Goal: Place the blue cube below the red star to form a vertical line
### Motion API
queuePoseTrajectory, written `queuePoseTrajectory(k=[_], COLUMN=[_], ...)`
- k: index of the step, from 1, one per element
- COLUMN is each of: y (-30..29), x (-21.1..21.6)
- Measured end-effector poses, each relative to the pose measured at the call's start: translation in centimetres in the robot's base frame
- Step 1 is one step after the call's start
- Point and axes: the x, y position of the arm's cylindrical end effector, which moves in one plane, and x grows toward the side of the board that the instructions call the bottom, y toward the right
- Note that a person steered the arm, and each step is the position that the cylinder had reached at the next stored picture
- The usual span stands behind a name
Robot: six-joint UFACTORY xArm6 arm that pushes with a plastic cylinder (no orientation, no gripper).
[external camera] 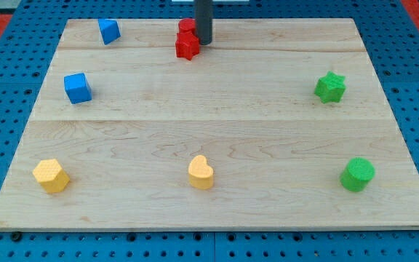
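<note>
The only part of the robot showing is a straight, smooth, dark grey rod of even width, slightly lighter along one edge; my tip (204, 42) is its blunt, flat-cut lower end, with no markings visible

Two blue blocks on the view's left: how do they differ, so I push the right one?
The blue cube is squarer and looks larger; the other blue block is narrower and slanted. The blue cube sits lower, mid-left; the other blue block lies near the top edge. Both are the same blue and lie left of my tip, untouched.
</note>
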Motion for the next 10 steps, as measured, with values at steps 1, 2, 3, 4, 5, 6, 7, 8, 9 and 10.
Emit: queuePoseTrajectory(k=[1, 2, 3, 4, 5, 6, 7, 8, 9, 10], y=[1.4, 2.2, 1.3, -5.8, -10.1, -16.8, -25.9, -28.3, -23.6, -19.7], x=[0.5, 4.7, 9.2, 13.5, 17.1, 17.4, 17.3, 15.3, 13.7, 14.1])
